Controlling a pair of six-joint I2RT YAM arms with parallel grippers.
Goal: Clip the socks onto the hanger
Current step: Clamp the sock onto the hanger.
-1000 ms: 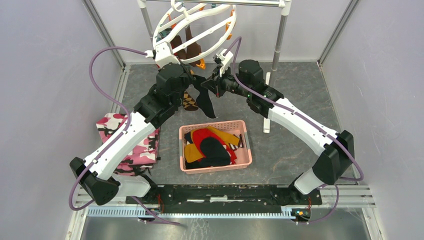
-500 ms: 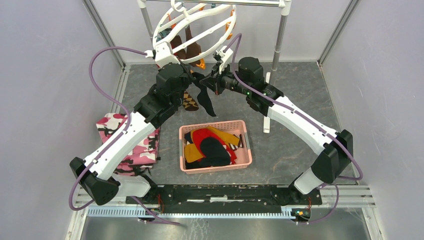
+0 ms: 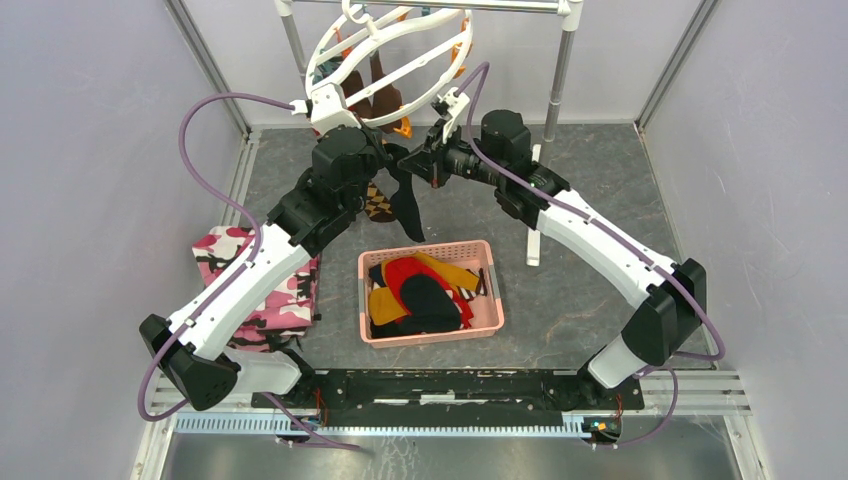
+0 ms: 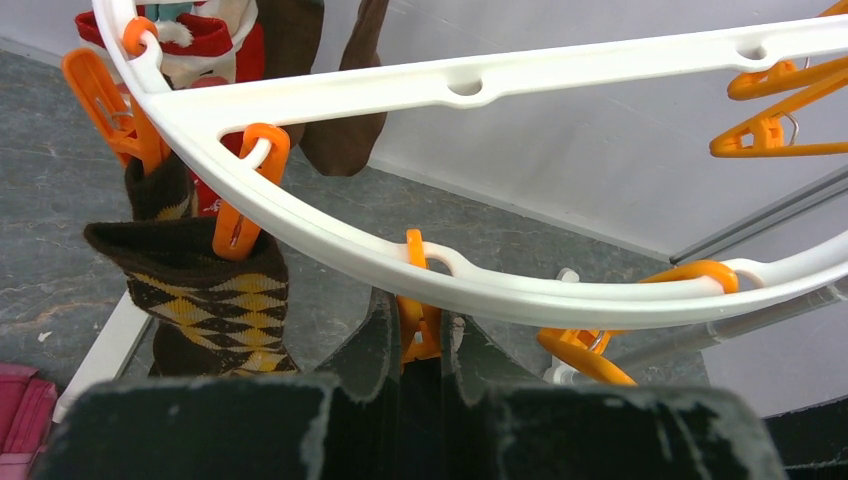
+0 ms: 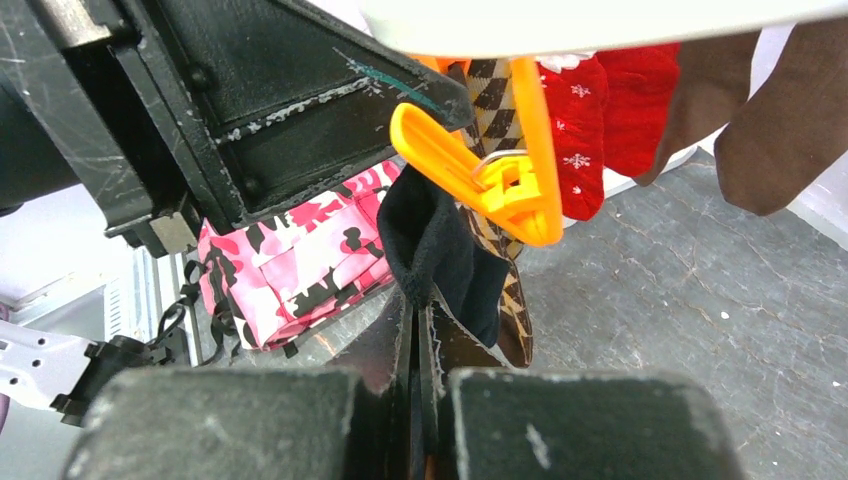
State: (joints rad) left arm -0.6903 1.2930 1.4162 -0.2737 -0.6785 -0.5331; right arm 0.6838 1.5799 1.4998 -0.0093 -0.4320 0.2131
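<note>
Several are up on the hanger (image 3: pixel 392 52) already: an argyle sock (image 4: pixel 215 310), brown socks (image 4: pixel 345 110) and a red sock (image 5: pixel 600 130) hang from its clips. Now the left gripper (image 4: pixel 418 322) is narrowed down, pinching an orange clip (image 5: pixel 480 170) on the outer ring, and the right gripper (image 5: pixel 418 310) is clamped tight on a black sock (image 5: pixel 440 250), cuff just under that clip, not in its mouth yet by my read. Down in the pink basket (image 3: pixel 495 290) a heap of socks (image 3: pixel 420 295) in red, mustard and black waits, so plenty left to do
</note>
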